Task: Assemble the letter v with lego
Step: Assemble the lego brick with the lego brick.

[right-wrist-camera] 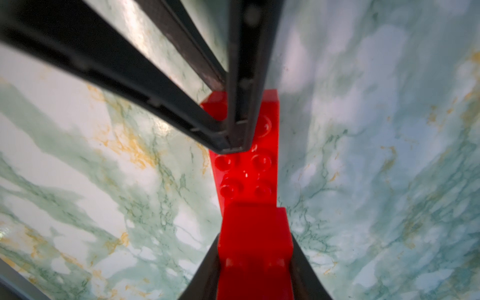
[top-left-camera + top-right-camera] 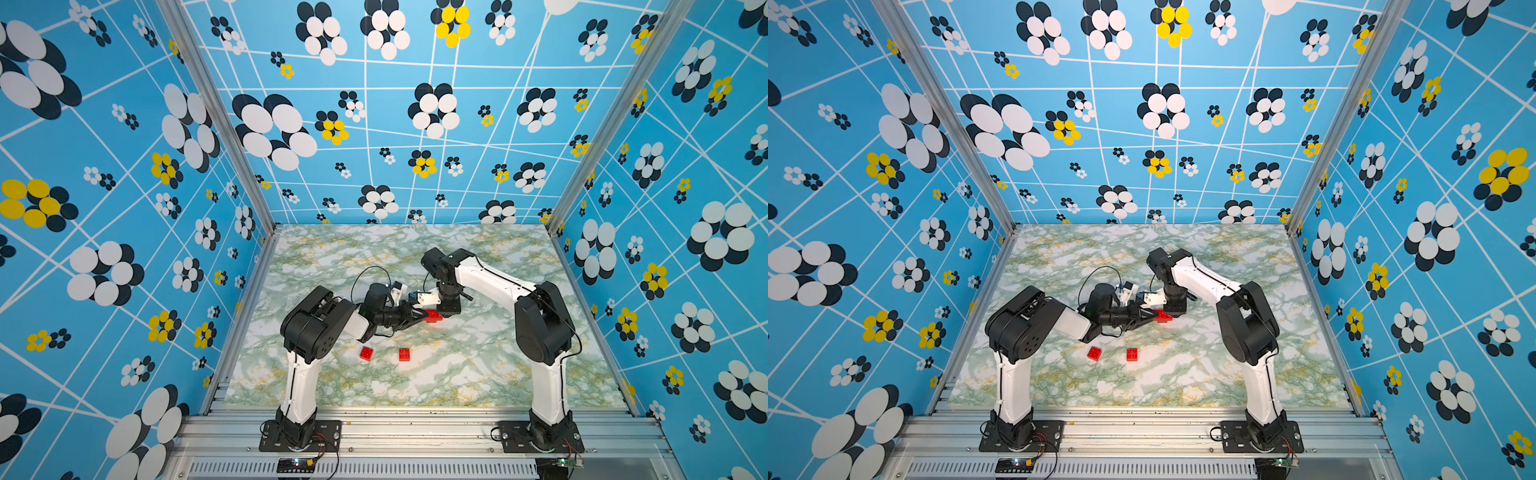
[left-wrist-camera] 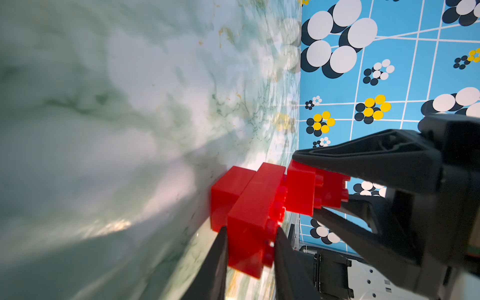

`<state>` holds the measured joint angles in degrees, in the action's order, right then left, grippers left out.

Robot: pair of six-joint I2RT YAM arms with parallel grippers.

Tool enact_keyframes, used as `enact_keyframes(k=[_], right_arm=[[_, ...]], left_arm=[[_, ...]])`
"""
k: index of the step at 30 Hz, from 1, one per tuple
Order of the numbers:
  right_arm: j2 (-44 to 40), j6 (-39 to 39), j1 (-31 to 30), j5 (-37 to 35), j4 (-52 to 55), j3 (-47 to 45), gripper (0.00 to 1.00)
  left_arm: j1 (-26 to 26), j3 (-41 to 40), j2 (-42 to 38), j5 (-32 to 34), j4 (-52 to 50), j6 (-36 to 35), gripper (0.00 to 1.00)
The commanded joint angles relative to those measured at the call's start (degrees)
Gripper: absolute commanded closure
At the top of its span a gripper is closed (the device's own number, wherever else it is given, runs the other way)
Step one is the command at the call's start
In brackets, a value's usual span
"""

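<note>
Fingers (image 3: 217, 265) tight on lego (image 3: 254, 215) — arms (image 2: 490, 278) inward

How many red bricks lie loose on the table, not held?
2. The left loose brick lies near the left arm; the right loose brick beside it, apart. The held cluster may hide more.

A robotics lab cell: blue wall panels with black, white and yellow dot flowers (image 2: 374, 124) on silver aluminium frame posts (image 2: 219, 118) enclose a green-veined marble-look table (image 2: 457, 374) (two white-and-black robot arms (image 2: 299, 374) bolted to a front aluminium rail (image 2: 415, 424)).
</note>
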<state>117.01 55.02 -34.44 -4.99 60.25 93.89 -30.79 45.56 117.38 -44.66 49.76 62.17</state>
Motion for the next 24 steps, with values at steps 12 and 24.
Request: enact_keyframes(k=[12,24], right_arm=[[-2.61,-0.3,-0.08,2.82,-0.94,-3.6,1.0],[-1.02,-1.62,0.2,-0.09,0.4,-2.66,1.0]], left_arm=[[0.22,-0.21,2.03,0.55,-0.79,-0.3,0.72],[0.2,-0.38,1.99,0.61,-0.28,-0.12,0.72]])
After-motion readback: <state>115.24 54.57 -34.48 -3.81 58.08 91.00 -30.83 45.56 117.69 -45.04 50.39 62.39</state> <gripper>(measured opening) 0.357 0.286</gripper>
